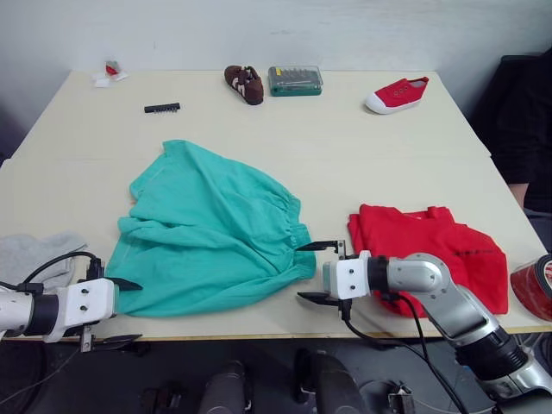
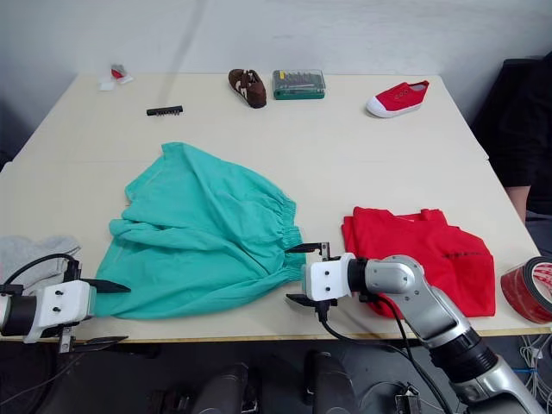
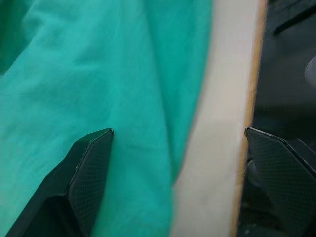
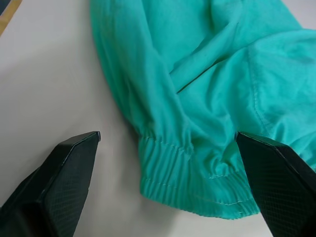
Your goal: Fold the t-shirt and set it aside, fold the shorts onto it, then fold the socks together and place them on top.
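shorts: crumpled teal-green cloth shorts (image 1: 211, 233) lay mid-tabletop (image 1: 362, 164), long axis running between both arms | right tool (image 1: 317, 272) gaped wide, empty, at the elastic waist corner | left tool (image 1: 121, 312) gaped wide, straddling the opposite hem

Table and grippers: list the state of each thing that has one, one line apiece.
t-shirt: folded, lying flat by the table's right edge.
shorts: spread out and rumpled, not yet folded.
socks: bunched near the left edge.
left gripper: open, at the shorts' near left corner.
right gripper: open, at the shorts' gathered band.
green case: shut.
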Tool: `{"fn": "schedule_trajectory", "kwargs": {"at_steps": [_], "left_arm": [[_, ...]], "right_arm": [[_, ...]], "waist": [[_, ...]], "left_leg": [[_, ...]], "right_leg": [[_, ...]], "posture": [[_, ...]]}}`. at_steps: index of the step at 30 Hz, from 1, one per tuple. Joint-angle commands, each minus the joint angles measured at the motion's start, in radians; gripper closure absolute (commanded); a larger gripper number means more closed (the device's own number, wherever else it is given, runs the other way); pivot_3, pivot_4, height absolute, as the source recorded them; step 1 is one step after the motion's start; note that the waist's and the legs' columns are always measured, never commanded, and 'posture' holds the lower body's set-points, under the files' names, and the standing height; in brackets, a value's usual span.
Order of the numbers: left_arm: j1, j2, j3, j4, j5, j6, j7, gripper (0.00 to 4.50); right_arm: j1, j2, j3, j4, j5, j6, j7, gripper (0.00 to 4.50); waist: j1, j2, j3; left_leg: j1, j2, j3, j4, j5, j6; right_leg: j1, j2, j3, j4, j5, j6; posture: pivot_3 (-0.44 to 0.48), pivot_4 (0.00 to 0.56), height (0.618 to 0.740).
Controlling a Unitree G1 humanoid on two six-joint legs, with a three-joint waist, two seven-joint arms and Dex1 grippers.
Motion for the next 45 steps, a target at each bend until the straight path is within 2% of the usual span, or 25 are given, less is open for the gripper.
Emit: {"fn": "schedule_trajectory", "kwargs": {"at_steps": [1,7,10,14,20,23,25,26,27,30,31,32,34,37,39,42,43,44,45], "left_arm": [[-0.049,0.002,-0.030,0.088,0.060,-0.079,0.071,0.41],[-0.118,0.017,-0.096,0.208,0.068,-0.142,0.074,2.21],[-0.162,0.027,-0.148,0.256,0.059,-0.155,0.042,3.12],[-0.236,0.037,-0.196,0.269,-0.004,-0.117,-0.029,4.44],[-0.536,0.020,-0.330,0.349,-0.064,0.039,-0.178,4.48],[-0.823,-0.093,-0.407,0.470,-0.069,0.149,-0.193,4.48],[-1.055,-0.199,-0.442,0.644,-0.011,0.117,-0.118,4.48],[-1.179,-0.247,-0.452,0.758,0.035,0.071,-0.034,4.48],[-1.304,-0.287,-0.455,0.877,0.084,0.012,0.096,4.48],[-1.674,-0.346,-0.369,1.170,0.150,-0.202,0.674,4.48],[-1.772,-0.336,-0.326,1.227,0.137,-0.246,0.811,4.48],[-1.846,-0.323,-0.293,1.267,0.116,-0.271,0.869,4.48],[-1.941,-0.302,-0.239,1.308,0.059,-0.306,0.790,4.48],[-1.959,-0.281,-0.225,1.321,0.037,-0.343,0.625,4.48],[-1.823,-0.221,-0.228,1.266,-0.005,-0.289,0.353,4.48],[-1.622,-0.151,-0.217,1.156,-0.076,-0.157,0.093,4.48],[-1.529,-0.124,-0.220,1.090,-0.092,-0.125,0.024,4.48],[-1.459,-0.105,-0.221,1.032,-0.103,-0.098,-0.020,4.48],[-1.353,-0.077,-0.214,0.944,-0.132,-0.051,-0.085,4.48]], "right_arm": [[-0.020,0.024,-0.005,0.024,-0.008,-0.038,-0.002,1.28],[-0.015,0.046,-0.016,0.035,-0.010,-0.035,-0.007,3.51],[0.002,0.049,-0.027,0.020,0.007,-0.007,-0.007,4.48],[0.035,0.041,-0.063,-0.045,0.113,0.108,0.033,4.50],[0.040,0.055,-0.116,-0.093,0.225,0.282,0.043,4.50],[-0.040,0.070,-0.168,-0.029,0.277,0.416,0.021,4.50],[-0.144,0.076,-0.209,0.078,0.246,0.421,-0.029,4.50],[-0.212,0.075,-0.233,0.138,0.227,0.413,-0.059,4.50],[-0.288,0.069,-0.259,0.200,0.204,0.395,-0.096,4.50],[-0.545,0.036,-0.348,0.393,0.096,0.270,-0.308,4.50],[-0.621,0.017,-0.377,0.441,0.047,0.186,-0.397,4.50],[-0.680,-0.008,-0.394,0.471,-0.006,0.093,-0.476,4.50],[-0.752,-0.056,-0.429,0.448,-0.053,-0.055,-0.534,4.50],[-0.725,-0.082,-0.429,0.357,-0.041,-0.143,-0.498,4.50],[-0.510,-0.052,-0.377,0.162,0.091,0.007,-0.383,4.50],[-0.285,-0.034,-0.331,-0.032,0.201,0.158,-0.292,4.50],[-0.225,-0.030,-0.317,-0.082,0.228,0.188,-0.271,4.50],[-0.185,-0.026,-0.311,-0.116,0.245,0.213,-0.255,4.50],[-0.136,-0.022,-0.296,-0.146,0.264,0.246,-0.238,4.50]], "waist": [[0.000,0.002,0.000],[0.002,0.005,-0.001],[0.004,0.006,-0.001],[0.005,0.009,-0.002],[0.008,0.007,-0.003],[0.008,0.007,-0.003],[0.016,0.003,-0.001],[0.017,0.002,0.000],[0.016,0.000,0.000],[0.004,-0.006,0.006],[-0.002,-0.007,0.006],[-0.008,-0.007,0.006],[-0.012,-0.006,0.006],[-0.026,-0.005,0.004],[-0.031,-0.005,0.000],[-0.041,-0.005,-0.001],[-0.042,-0.004,0.003],[-0.042,-0.001,0.009],[-0.046,-0.001,0.015]], "left_leg": [[0.001,0.000,0.000,0.000,0.000,0.000],[0.007,0.000,0.001,-0.002,-0.001,0.002],[0.008,0.000,0.001,-0.002,-0.001,0.002],[0.008,0.000,0.002,-0.002,-0.001,0.001],[0.007,0.000,0.002,-0.001,0.000,0.002],[0.006,0.000,0.003,0.000,0.000,0.002],[0.005,-0.002,0.003,0.001,0.004,0.000],[0.004,-0.003,0.003,0.002,0.006,-0.001],[0.004,-0.003,0.004,0.002,0.007,-0.001],[0.000,-0.005,0.005,0.002,0.008,0.001],[-0.010,-0.004,0.004,0.001,0.010,0.001],[-0.016,-0.004,0.006,0.002,0.011,0.000],[-0.029,-0.005,0.013,-0.002,0.012,-0.001],[-0.018,-0.006,0.026,-0.014,0.011,-0.002],[-0.005,-0.006,0.032,-0.021,0.009,-0.001],[0.013,0.000,0.034,-0.022,0.003,-0.002],[0.010,0.001,0.034,-0.021,-0.005,-0.005],[0.002,0.000,0.031,-0.015,-0.005,-0.004],[-0.002,-0.001,0.028,-0.008,-0.005,-0.003]], "right_leg": [[0.000,0.000,0.000,0.000,0.000,0.000],[0.003,0.000,0.001,0.004,-0.001,-0.002],[0.003,0.000,0.002,0.006,-0.002,-0.003],[0.003,0.000,0.002,0.007,-0.002,-0.003],[0.003,0.000,0.001,0.007,-0.002,-0.003],[0.002,0.001,0.001,0.007,-0.001,-0.002],[0.003,0.001,-0.001,0.008,0.000,0.000],[0.002,0.002,-0.003,0.007,0.002,0.002],[0.002,0.002,-0.004,0.007,0.003,0.003],[-0.001,-0.001,-0.004,0.006,0.005,0.005],[-0.009,-0.001,-0.001,0.006,0.008,0.004],[-0.017,-0.002,0.003,0.008,0.009,0.004],[-0.037,-0.003,0.001,0.010,0.008,0.004],[-0.036,-0.001,-0.025,0.009,0.008,0.003],[-0.029,-0.001,-0.035,0.007,0.008,0.003],[-0.007,0.002,-0.049,0.003,0.002,0.001],[-0.006,0.000,-0.048,-0.001,-0.012,-0.003],[-0.017,-0.003,-0.045,0.010,-0.013,-0.004],[-0.019,-0.005,-0.044,0.014,-0.012,-0.004]], "posture": [[0.000,0.150,0.740],[0.000,0.150,0.740],[0.000,0.150,0.740],[0.000,0.150,0.740],[0.000,0.150,0.740],[0.000,0.150,0.740],[0.000,0.150,0.740],[0.000,0.150,0.740],[0.000,0.150,0.740],[0.000,0.150,0.740],[0.000,0.150,0.740],[0.000,0.150,0.740],[0.000,0.150,0.740],[0.000,0.150,0.740],[0.000,0.150,0.740],[0.000,0.150,0.740],[0.000,0.150,0.740],[0.000,0.150,0.740],[0.000,0.150,0.740]]}}
